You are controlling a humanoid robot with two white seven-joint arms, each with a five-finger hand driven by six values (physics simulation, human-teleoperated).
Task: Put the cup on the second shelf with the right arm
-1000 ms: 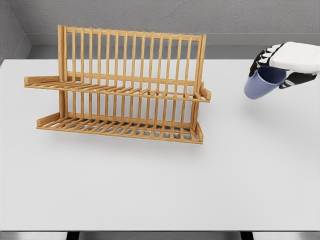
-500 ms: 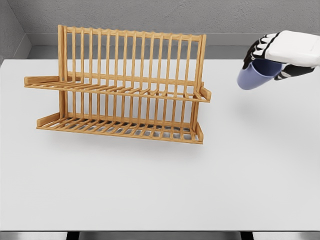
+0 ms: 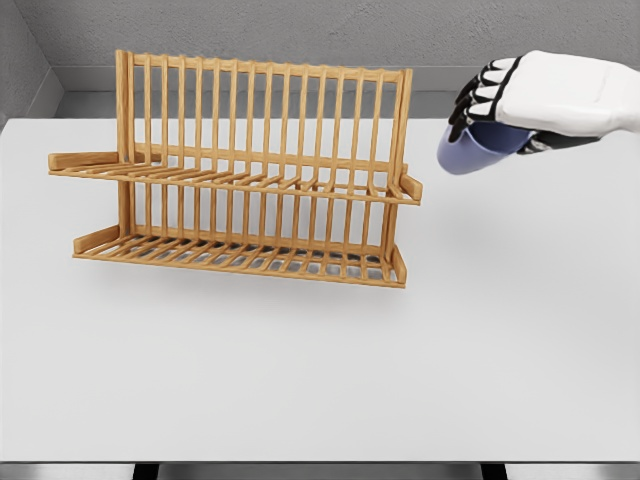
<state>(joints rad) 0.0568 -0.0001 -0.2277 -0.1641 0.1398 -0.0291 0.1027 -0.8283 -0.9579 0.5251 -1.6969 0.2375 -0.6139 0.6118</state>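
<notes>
One hand is all you have in the head view: the right hand [image 3: 540,95] reaches in from the right edge, raised above the white desk [image 3: 320,360]. Its black-tipped fingers [image 3: 478,98] curl over the rim of a blue cup [image 3: 475,148] and grip it from above. You see the cup tilted, with its closed bottom pointing down and to the left, toward the rack, and its mouth partly hidden under the palm. It hangs in the air, clear of the desk, and casts a faint shadow on the surface below.

To the left of the cup you have a wooden dish rack [image 3: 250,175] standing upright on the desk. It has two slatted tiers: the upper shelf [image 3: 230,180] runs across the middle of the frame, and the lower shelf [image 3: 240,258] sits close to the desk. A tall back of vertical bars rises behind both. The cup sits just beside the rack's upper right corner post, not touching it, and somewhat higher than the upper shelf. Both shelves carry nothing. Behind the desk you see a grey wall [image 3: 300,30].
</notes>
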